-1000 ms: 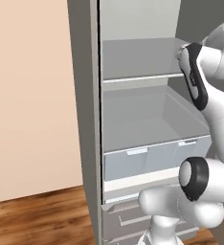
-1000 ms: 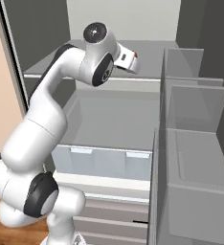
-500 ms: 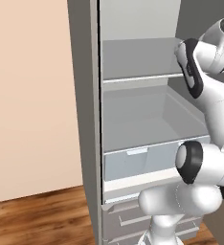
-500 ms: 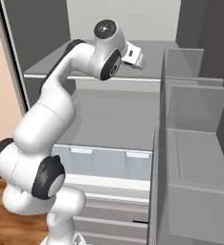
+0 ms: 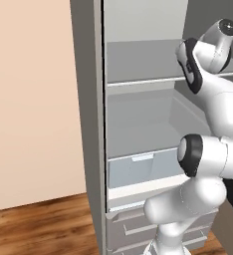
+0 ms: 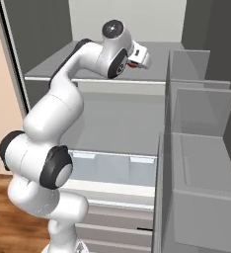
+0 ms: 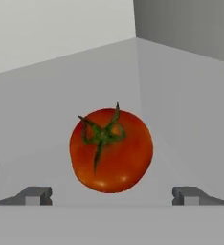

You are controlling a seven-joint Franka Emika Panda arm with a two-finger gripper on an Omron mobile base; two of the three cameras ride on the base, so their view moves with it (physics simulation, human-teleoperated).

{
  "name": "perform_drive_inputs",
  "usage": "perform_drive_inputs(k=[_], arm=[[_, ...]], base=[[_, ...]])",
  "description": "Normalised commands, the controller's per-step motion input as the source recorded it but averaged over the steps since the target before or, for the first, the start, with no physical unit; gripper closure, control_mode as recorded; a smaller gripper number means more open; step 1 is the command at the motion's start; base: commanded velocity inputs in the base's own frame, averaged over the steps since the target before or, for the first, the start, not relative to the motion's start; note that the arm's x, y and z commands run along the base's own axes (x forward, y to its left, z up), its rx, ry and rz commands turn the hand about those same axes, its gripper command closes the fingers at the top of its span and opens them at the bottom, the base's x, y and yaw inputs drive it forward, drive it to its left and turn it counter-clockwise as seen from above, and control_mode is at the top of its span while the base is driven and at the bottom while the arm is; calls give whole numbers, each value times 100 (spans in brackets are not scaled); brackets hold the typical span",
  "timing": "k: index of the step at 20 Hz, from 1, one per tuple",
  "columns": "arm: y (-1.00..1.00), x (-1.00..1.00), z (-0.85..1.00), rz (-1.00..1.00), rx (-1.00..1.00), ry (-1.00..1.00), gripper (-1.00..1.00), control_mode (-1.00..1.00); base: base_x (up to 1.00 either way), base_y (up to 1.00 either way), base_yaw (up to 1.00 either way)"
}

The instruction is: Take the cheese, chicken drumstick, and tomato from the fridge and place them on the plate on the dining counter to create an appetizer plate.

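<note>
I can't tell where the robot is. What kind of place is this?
Likely a kitchen, at an open fridge: grey shelves, a pale drawer, and a tomato sitting before the open gripper.

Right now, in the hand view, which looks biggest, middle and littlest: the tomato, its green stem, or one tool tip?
1. Tomato, though it sits close to the camera.
2. Green stem.
3. Tool fingertip; both tips look alike.

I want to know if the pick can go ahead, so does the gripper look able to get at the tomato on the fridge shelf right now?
Probably yes. The gripper is open, its fingertips set wider than the tomato, which sits alone on the fridge shelf just ahead.
</note>
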Motion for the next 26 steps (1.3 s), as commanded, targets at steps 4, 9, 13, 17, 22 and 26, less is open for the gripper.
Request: perform_drive_inputs(k=[4, 9, 13, 17, 22, 26], arm=[[-12, 33, -4, 0, 0, 0, -100, -100], [-15, 33, -8, 0, 0, -1, -100, -100], [-7, 19, -14, 0, 0, -3, -100, -100], [0, 3, -23, 0, 0, 0, 100, -100], [0, 0, -39, 0, -1, 0, 100, -100], [0, -21, -23, 0, 0, 0, 100, -100]], base=[[0, 0, 0], [0, 0, 0], [0, 0, 0], [0, 0, 0], [0, 0, 0], [0, 0, 0]])
